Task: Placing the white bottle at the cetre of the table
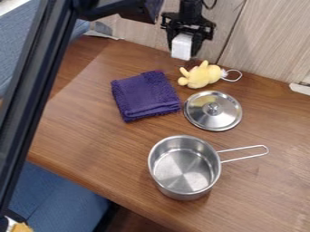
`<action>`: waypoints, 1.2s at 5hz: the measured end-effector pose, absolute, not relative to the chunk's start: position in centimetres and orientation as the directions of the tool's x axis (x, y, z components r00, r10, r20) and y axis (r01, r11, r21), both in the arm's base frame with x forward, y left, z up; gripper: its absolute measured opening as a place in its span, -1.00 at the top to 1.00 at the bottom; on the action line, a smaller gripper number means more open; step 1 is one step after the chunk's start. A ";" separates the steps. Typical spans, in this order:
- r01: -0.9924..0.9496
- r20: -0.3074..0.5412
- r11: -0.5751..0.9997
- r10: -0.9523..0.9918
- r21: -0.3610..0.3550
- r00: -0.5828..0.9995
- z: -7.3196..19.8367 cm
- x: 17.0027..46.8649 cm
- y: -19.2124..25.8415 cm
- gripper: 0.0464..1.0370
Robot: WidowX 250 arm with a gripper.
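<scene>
In the camera view, the tool is closed around the white bottle, near the far edge of the surface, behind the purple cloth and the yellow toy. Carried too low towards the centre, the bottle could snag the toy or cloth, or skid the loose lid. The gap between cloth, lid and pot looks tight, so a slightly misjudged release could leave it tilted on the cloth's edge or toppled against the pot
</scene>
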State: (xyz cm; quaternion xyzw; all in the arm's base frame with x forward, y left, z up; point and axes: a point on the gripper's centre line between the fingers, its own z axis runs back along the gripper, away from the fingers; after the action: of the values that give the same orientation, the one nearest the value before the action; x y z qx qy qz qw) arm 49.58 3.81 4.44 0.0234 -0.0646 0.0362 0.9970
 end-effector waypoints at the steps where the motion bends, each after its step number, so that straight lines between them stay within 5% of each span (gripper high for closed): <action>1: -0.129 0.238 0.991 0.118 0.029 0.964 9.5 48.6 4.9 -0.29; 4: -0.173 0.244 0.985 0.166 0.008 0.955 12.0 37.8 7.7 -0.29; 6: -0.041 0.240 0.999 0.047 -0.029 0.970 9.7 33.1 6.3 -0.28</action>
State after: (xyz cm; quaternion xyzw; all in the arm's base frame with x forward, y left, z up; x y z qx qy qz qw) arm 33.10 6.29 9.69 -0.0117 -0.1210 0.0223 0.9923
